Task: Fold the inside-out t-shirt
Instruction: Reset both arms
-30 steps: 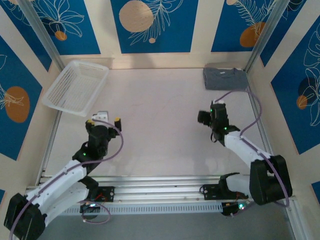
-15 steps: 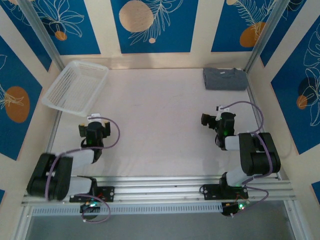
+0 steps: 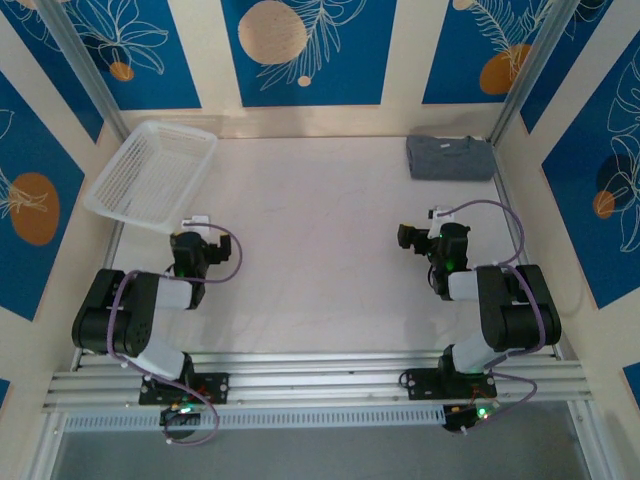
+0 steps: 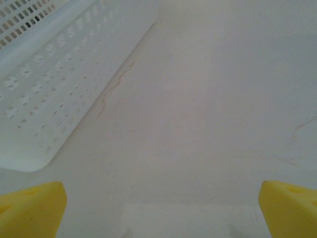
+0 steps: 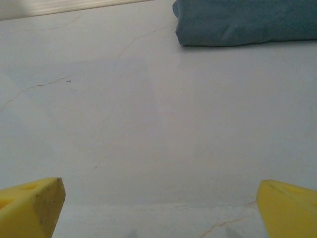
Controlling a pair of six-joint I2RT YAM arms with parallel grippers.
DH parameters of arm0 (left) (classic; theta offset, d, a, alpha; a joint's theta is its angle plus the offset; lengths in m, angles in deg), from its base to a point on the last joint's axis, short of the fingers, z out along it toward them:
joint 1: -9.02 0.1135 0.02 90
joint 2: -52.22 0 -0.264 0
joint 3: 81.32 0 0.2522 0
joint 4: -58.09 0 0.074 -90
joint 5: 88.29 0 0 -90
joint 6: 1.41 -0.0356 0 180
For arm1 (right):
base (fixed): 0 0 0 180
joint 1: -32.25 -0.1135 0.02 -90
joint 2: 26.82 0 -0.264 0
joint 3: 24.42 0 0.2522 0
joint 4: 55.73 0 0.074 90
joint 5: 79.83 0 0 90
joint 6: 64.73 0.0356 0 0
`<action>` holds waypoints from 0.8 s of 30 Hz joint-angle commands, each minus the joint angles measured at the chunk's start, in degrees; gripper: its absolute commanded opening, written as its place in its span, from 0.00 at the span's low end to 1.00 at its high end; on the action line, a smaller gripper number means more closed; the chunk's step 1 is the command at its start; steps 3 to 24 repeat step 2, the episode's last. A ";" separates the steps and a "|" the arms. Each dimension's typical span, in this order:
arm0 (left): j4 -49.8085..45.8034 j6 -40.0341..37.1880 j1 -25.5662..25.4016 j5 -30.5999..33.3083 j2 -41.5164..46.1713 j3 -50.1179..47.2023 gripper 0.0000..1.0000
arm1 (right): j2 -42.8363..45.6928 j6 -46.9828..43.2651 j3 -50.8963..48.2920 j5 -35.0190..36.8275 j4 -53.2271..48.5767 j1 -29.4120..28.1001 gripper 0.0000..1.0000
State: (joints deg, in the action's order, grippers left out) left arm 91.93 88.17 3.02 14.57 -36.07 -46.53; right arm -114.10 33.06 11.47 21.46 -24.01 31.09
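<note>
The slate-grey t-shirt (image 3: 450, 158) lies as a compact folded rectangle in the far right corner of the table; the right wrist view shows its near edge (image 5: 247, 22) flat on the white surface. My right gripper (image 3: 437, 222) sits low over the table well short of the shirt, open, its yellow fingertips (image 5: 29, 206) wide apart with bare table between them (image 5: 161, 208). My left gripper (image 3: 196, 228) rests low on the left side, also open (image 4: 161, 213), with nothing between its yellow fingertips (image 4: 32, 208).
A white mesh basket (image 3: 152, 175) stands at the far left, its perforated wall (image 4: 49, 74) just ahead-left of the left gripper. Both arms are folded back near their bases. Metal frame posts and patterned walls enclose the table.
Both arms have drawn back and folded down near their bases. The grippers stay open and the folded shirt has not moved.
</note>
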 commanded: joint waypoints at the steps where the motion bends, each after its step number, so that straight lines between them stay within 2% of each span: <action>1: 1.69 -0.89 0.64 -2.40 0.40 1.18 0.99 | 0.22 -1.67 0.58 0.29 2.84 -0.63 0.99; 2: 1.70 -0.89 0.64 -2.43 0.40 1.20 0.99 | 0.74 -1.90 0.64 1.95 2.46 -1.35 0.99; 24: 1.70 -0.89 0.64 -2.43 0.40 1.20 0.99 | 0.74 -1.90 0.64 1.95 2.46 -1.35 0.99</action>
